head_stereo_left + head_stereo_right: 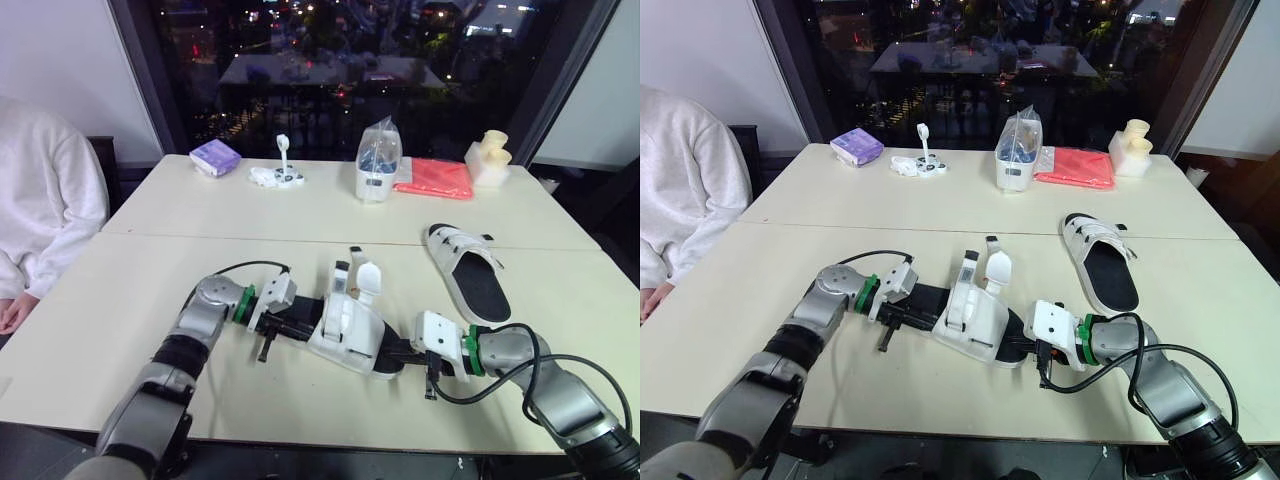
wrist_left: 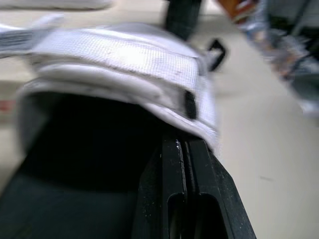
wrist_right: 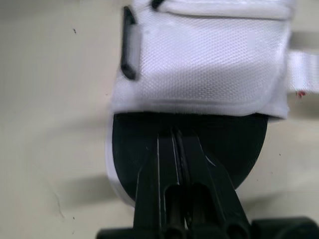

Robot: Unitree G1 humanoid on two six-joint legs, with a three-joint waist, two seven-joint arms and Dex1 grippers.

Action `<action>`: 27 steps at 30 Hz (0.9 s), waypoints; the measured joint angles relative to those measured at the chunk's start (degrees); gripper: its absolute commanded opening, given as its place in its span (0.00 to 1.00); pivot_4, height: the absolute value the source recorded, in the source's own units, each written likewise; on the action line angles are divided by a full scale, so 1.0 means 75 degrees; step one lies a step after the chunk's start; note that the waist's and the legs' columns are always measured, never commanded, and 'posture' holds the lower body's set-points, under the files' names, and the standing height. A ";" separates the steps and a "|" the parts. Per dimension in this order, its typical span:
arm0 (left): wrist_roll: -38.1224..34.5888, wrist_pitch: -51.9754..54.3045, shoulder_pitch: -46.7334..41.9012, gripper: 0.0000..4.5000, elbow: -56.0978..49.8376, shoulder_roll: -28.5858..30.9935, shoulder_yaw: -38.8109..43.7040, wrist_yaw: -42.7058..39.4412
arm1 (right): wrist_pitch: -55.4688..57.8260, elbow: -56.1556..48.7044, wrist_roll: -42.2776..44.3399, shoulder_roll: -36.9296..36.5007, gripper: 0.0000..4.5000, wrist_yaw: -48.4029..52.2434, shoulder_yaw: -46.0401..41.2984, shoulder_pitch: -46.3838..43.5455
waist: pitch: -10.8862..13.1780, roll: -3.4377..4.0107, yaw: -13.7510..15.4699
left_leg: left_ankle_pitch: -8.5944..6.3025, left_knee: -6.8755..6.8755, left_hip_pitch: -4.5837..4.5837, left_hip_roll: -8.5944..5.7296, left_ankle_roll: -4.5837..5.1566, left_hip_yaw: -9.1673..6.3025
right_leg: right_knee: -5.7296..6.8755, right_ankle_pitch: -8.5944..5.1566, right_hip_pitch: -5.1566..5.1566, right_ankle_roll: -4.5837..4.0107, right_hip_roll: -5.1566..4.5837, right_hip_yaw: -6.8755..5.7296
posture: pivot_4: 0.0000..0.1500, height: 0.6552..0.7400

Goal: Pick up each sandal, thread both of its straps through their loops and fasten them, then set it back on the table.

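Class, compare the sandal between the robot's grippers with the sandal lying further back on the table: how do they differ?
The near sandal sits between the left gripper and right gripper; the far sandal lies alone, untouched. The near sandal's straps stand up loose; the far sandal's lie flat across it. Both are white with black footbeds.

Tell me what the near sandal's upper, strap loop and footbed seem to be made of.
On the near sandal, the upper looks like white woven mesh fabric, matte, with a fine grid weave showing. The strap loop is a black, smooth, rigid-looking bar, probably plastic. The footbed is black, matte and featureless, likely foam or rubber; its look leaves that open.
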 measured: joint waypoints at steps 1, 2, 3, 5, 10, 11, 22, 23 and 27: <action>-0.0193 0.0291 0.0088 0.01 -0.0387 0.0192 -0.0171 -0.0040 | 0.0004 0.0014 -0.0001 -0.0001 0.00 -0.0003 -0.0010 -0.0002 | 0.0000 0.0000 0.0004 | 0.0000 0.0000 0.0000 0.0000 0.0000 -0.0001 | 0.0000 0.0000 0.0000 0.0000 0.0000 0.0000 | 1.00 1.00; -0.0293 0.0481 0.0142 0.01 -0.0651 0.0305 -0.0261 -0.0062 | 0.0008 0.0018 -0.0002 -0.0001 0.00 -0.0006 -0.0014 -0.0004 | -0.0001 0.0001 0.0008 | 0.0000 0.0000 0.0000 0.0000 0.0000 -0.0001 | 0.0000 -0.0001 0.0001 -0.0002 0.0000 0.0000 | 1.00 1.00; -0.0428 0.0712 0.0207 0.01 -0.0927 0.0414 -0.0326 -0.0073 | 0.0009 0.0020 -0.0003 -0.0001 0.00 -0.0011 -0.0014 -0.0005 | -0.0001 0.0001 0.0007 | 0.0000 0.0001 0.0000 0.0000 0.0000 -0.0001 | -0.0001 -0.0001 0.0001 -0.0002 0.0000 0.0000 | 1.00 1.00; -0.0695 0.1180 0.0378 0.01 -0.1469 0.0640 -0.0483 -0.0090 | 0.0008 0.0024 -0.0003 0.0001 0.00 -0.0014 -0.0013 -0.0010 | -0.0001 0.0002 -0.0004 | 0.0000 0.0000 0.0000 0.0000 0.0001 -0.0001 | -0.0001 -0.0003 0.0001 -0.0005 0.0000 0.0000 | 1.00 1.00; -0.0702 0.1466 0.0568 0.01 -0.1873 0.0696 -0.0510 -0.0080 | -0.0016 0.0096 -0.0003 0.0049 0.00 -0.0053 -0.0012 -0.0040 | -0.0001 0.0002 0.0002 | 0.0000 0.0001 0.0000 0.0000 0.0003 -0.0001 | 0.0000 -0.0005 0.0002 -0.0009 0.0001 0.0000 | 1.00 1.00; -0.0648 0.1375 0.0593 0.01 -0.1855 0.0696 -0.0511 -0.0031 | -0.0021 0.0107 -0.0003 0.0070 0.00 -0.0060 -0.0012 -0.0049 | -0.0001 0.0002 0.0000 | 0.0000 0.0001 0.0000 0.0000 0.0003 -0.0001 | -0.0001 -0.0005 0.0001 -0.0010 0.0001 0.0000 | 1.00 1.00; -0.0744 0.2461 0.0194 0.01 -0.1565 0.1669 0.0175 0.0132 | -0.0095 0.0205 -0.0071 0.0177 0.00 -0.0078 0.0075 -0.0173 | 0.0000 0.0002 -0.0111 | 0.0001 0.0001 0.0000 0.0000 0.0004 -0.0003 | 0.0003 -0.0003 0.0000 -0.0005 0.0003 -0.0001 | 1.00 1.00; -0.0879 0.2814 0.0102 0.01 -0.1560 0.1703 0.0375 0.0214 | -0.0109 0.0237 -0.0071 0.0179 0.00 -0.0069 0.0078 -0.0190 | 0.0000 0.0002 -0.0110 | 0.0001 0.0002 0.0000 0.0000 0.0004 -0.0004 | 0.0003 -0.0002 0.0001 -0.0003 0.0004 -0.0002 | 1.00 1.00; -0.1272 0.3769 -0.0375 0.19 -0.1238 0.1430 0.1001 0.0957 | -0.0169 0.0325 -0.0082 0.0203 0.00 -0.0054 0.0133 -0.0272 | 0.0000 0.0002 -0.0116 | 0.0002 0.0007 0.0001 0.0000 0.0005 -0.0004 | 0.0007 0.0000 0.0004 0.0001 0.0007 -0.0003 | 1.00 1.00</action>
